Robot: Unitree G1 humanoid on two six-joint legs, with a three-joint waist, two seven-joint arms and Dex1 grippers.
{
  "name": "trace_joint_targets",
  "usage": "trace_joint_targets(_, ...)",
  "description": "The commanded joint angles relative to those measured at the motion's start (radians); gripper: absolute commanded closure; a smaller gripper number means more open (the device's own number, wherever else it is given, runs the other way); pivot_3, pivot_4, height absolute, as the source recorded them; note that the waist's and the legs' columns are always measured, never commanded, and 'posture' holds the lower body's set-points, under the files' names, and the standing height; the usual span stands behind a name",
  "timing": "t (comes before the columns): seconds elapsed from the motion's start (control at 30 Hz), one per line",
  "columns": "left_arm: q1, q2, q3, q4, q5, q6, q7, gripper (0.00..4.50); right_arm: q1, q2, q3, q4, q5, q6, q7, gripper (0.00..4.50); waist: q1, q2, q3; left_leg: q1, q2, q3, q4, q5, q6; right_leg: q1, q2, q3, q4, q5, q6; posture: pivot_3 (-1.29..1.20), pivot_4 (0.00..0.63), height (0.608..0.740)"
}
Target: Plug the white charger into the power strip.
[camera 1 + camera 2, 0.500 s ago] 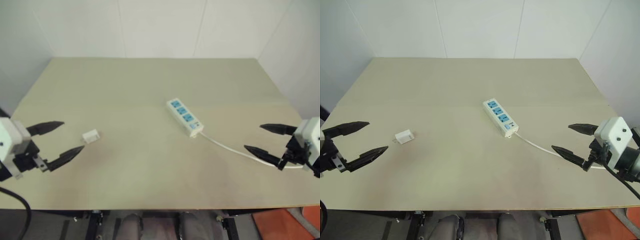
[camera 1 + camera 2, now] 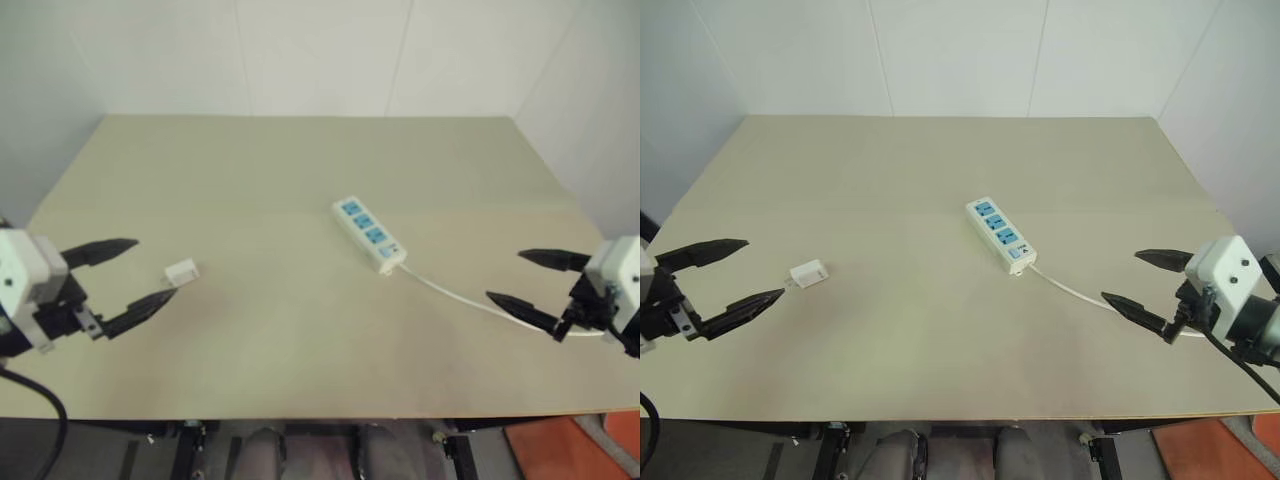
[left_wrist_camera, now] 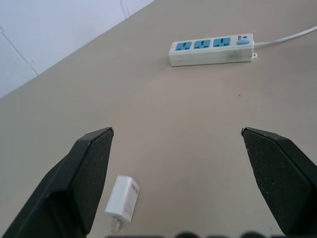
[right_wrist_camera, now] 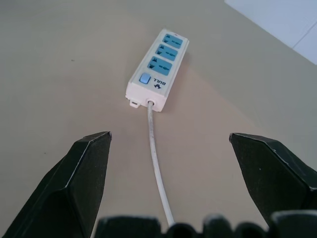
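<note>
White-walled corner, beige table (image 2: pixel 940 330) with little on it. Charger (image 2: pixel 808 272) lies flat near the table's left side, prongs pointing toward the left gripper (image 2: pixel 732 274), which sits just beside it, jaws spread wide and empty. Strip (image 2: pixel 1001 235) lies mid-table at a slant, well apart from the charger, three blue sockets up, switch at the near end, cable (image 2: pixel 1080 293) trailing off toward the right gripper (image 2: pixel 1147 281), also wide open, holding nothing, poised over the cable.

Step in hand looks like the pick: left jaws should straddle the charger body across its narrow sides, leaving prongs free, then close square so it doesn't twist. Right gripper probably best used to pin the strip while plugging, else it may slide. No containers here; the sockets are all vacant
</note>
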Motion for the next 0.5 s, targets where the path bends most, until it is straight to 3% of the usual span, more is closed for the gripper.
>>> trace_joint_targets(0.03, -0.042, 0.012, -0.037, 0.01, -0.004, -0.031, -0.002, 0.0, -0.04, 0.045, 0.08, -0.001, -0.037, -0.003, -0.071, 0.04, 0.0, 0.0, 0.0, 0.0, 0.0, 0.0, 0.0, 0.0, 0.0, 0.0, 0.0, 0.0, 0.0, 0.0, 0.0, 0.0, 0.15, 0.74)
trace_joint_targets(0.3, -0.111, 0.003, -0.13, 0.062, 0.008, -0.072, -0.015, 0.0, -0.241, 0.343, 0.325, 0.123, -0.173, -0.07, -0.307, 0.04, -0.009, 0.0, 0.0, -0.001, 0.0, 0.0, 0.0, 0.0, 0.0, -0.002, 0.0, 0.001, 0.001, 0.0, 0.0, 0.0, 0.15, 0.74)
trace_joint_targets(0.5, -0.122, -0.001, -0.157, 0.102, 0.019, -0.111, -0.035, 0.0, -0.369, 0.501, 0.392, 0.296, -0.292, -0.143, -0.474, 0.04, -0.009, 0.001, 0.0, -0.002, -0.001, 0.0, 0.0, 0.0, 0.0, -0.003, -0.001, 0.0, 0.002, 0.0, 0.0, 0.0, 0.15, 0.74)
